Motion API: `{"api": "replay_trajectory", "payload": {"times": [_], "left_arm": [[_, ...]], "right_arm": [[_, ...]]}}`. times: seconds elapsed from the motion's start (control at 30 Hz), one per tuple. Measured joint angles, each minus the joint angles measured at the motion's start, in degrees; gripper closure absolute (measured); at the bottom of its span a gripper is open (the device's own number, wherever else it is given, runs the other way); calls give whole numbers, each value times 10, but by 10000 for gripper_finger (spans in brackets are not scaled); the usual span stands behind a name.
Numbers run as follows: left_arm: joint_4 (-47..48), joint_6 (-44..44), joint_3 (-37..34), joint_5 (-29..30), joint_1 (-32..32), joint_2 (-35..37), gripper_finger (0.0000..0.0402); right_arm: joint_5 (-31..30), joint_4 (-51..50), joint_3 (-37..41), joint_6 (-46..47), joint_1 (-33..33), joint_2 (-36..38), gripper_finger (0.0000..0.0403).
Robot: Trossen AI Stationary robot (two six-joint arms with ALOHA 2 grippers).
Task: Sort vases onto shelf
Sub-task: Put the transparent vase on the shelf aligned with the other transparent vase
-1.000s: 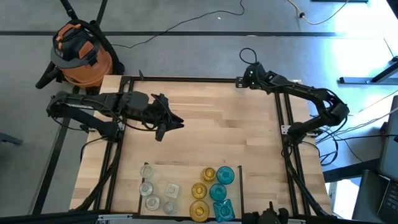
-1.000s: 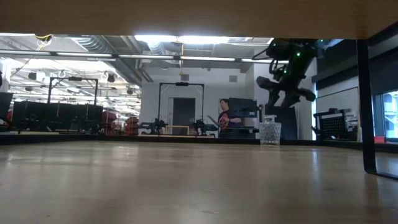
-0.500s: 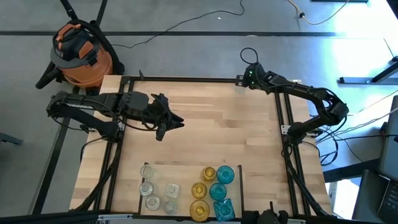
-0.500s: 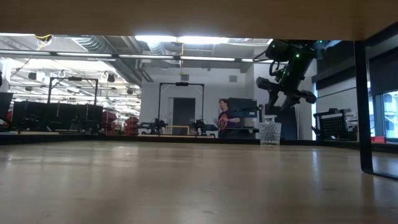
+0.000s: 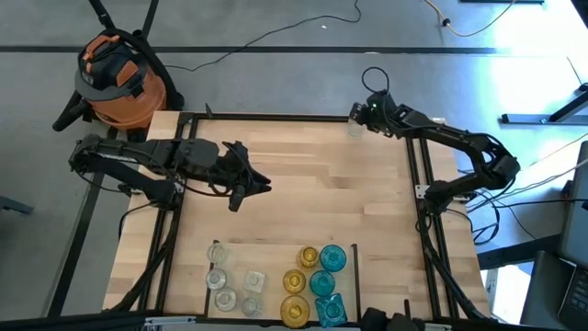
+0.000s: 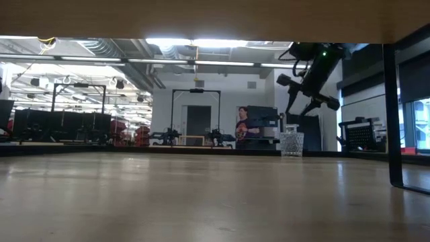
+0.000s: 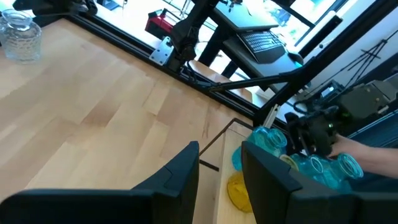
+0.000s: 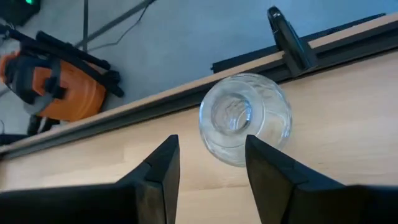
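Note:
A clear round vase (image 5: 355, 128) (image 8: 244, 118) stands upright on its base at the table's far right corner, beside the black rail. My right gripper (image 5: 359, 117) (image 8: 211, 168) hovers open just above it, slanting down, its fingers clear of the glass; the low view shows the gripper (image 6: 301, 101) over the vase (image 6: 291, 143). My left gripper (image 5: 253, 184) (image 7: 221, 168) waits open over the table's left middle, holding nothing. On the shelf (image 5: 276, 267) at the near edge stand clear vases (image 5: 230, 280), amber vases (image 5: 297, 280) and teal vases (image 5: 326, 276).
Black frame rails (image 5: 276, 118) run round the table. An orange vacuum (image 5: 115, 78) sits on the floor beyond the far left corner. A person (image 6: 242, 128) stands far back in the room. Bare wood (image 5: 322, 193) lies between the arms.
My right gripper has rolled about the line it points along while staying above the clear vase, its fingers still apart. The vase has kept its place.

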State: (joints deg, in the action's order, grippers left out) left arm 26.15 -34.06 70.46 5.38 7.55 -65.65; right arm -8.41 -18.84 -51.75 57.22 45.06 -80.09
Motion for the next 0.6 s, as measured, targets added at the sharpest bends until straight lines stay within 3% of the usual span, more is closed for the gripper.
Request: {"api": "replay_trajectory", "payload": {"times": [0.23, 0.6], "left_arm": [[0, -1, 0, 6, 5, 0, 289], [0, 1, 0, 50, 5, 0, 289]], "right_arm": [[-10, -23, 0, 31, 35, 12, 261], [22, -31, 0, -20, 83, -19, 261]]}}
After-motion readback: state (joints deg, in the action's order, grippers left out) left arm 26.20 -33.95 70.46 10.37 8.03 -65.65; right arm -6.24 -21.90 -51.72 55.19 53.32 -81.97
